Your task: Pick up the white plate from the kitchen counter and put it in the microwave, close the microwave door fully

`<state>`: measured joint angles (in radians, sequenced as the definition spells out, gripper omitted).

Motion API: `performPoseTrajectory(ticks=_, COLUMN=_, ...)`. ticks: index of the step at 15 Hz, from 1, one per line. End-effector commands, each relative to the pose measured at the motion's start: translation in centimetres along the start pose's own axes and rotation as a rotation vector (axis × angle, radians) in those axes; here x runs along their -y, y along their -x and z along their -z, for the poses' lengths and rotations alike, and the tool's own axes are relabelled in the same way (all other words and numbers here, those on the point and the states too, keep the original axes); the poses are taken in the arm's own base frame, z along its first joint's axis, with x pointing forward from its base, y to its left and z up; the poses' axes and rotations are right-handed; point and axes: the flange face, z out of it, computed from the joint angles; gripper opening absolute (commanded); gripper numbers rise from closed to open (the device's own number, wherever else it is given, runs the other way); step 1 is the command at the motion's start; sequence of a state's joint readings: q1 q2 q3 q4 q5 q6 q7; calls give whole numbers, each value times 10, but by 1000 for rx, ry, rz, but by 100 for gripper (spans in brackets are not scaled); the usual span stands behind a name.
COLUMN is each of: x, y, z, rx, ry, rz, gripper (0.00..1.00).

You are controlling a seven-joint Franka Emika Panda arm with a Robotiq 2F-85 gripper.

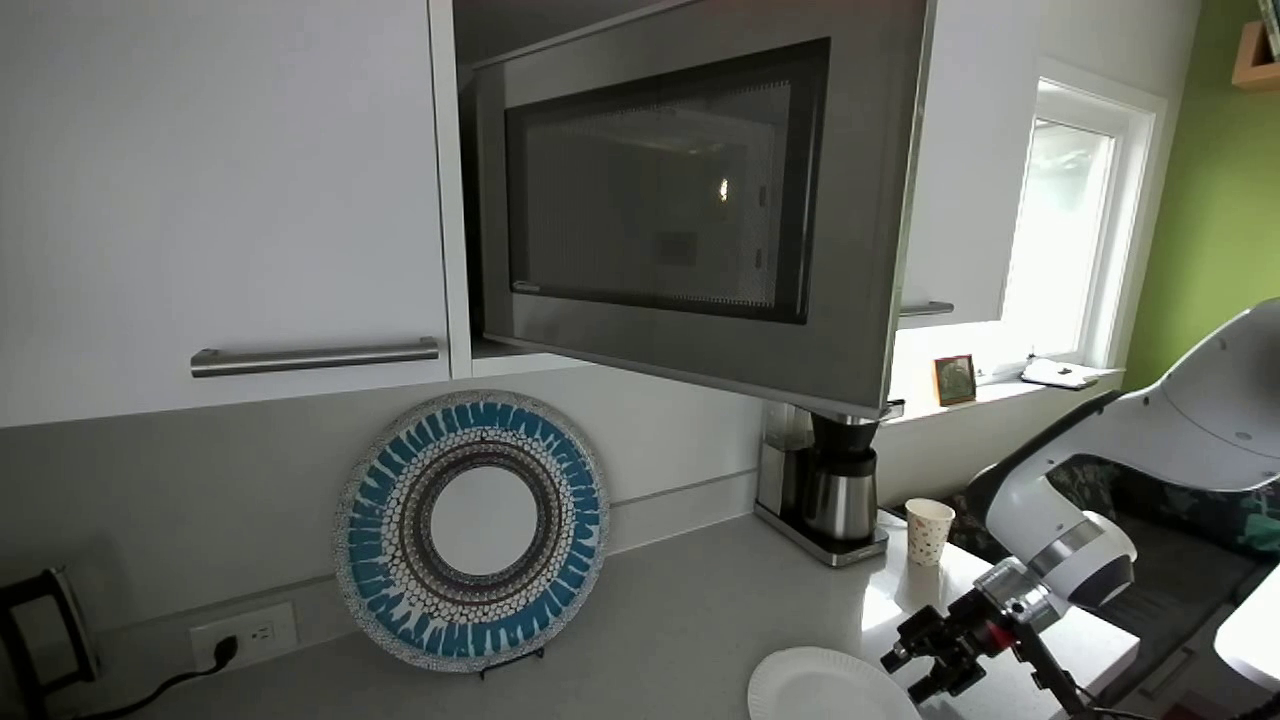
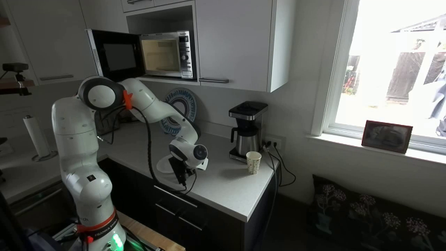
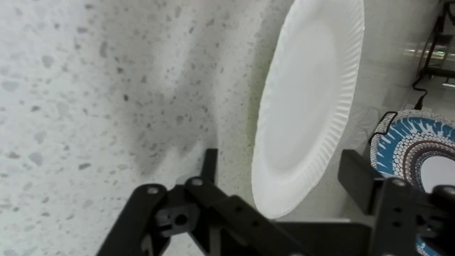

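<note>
The white plate (image 1: 822,688) lies on the grey kitchen counter (image 1: 680,610). It also shows in an exterior view (image 2: 165,165), partly behind the arm. My gripper (image 1: 905,677) is open and empty, low over the counter beside the plate's edge. In the wrist view, the rim of the plate (image 3: 305,96) shows between the spread fingers of the gripper (image 3: 280,153). I see no finger touching it. The microwave (image 2: 185,55) sits in the wall cabinet with its lit inside showing. The microwave door (image 2: 120,57) stands wide open; its outer face (image 1: 660,200) shows in an exterior view.
A blue-and-white patterned plate (image 1: 575,500) leans on a stand at the wall. A coffee maker (image 2: 248,134) and a paper cup (image 2: 253,162) stand on the counter beyond the gripper. The open door juts out over the counter. A toaster-like appliance (image 1: 45,640) stands at the far side.
</note>
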<state>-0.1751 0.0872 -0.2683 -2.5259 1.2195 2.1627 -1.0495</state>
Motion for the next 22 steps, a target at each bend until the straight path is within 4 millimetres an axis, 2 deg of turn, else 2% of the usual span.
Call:
performPoseTrajectory(ticks=1, x=-4, y=-15, z=-17, rx=38, ry=-23, rz=10, gripper=53)
performPoseTrajectory(ticks=8, x=-9, y=-27, z=-37, rx=98, ry=-1, rz=21, gripper=1)
performPoseTrajectory(ticks=11, x=-5, y=-22, z=-29, rx=93, ry=-26, rz=32, gripper=0)
performPoseTrajectory(ticks=13, x=4, y=-19, z=-15, rx=85, ry=-34, rz=58, gripper=0)
performPoseTrajectory(ticks=18, x=32, y=-10, z=34, rx=87, ry=-11, rz=146, gripper=0)
performPoseTrajectory(ticks=22, x=67, y=-7, z=80, rx=55, ry=3, rz=211, gripper=0)
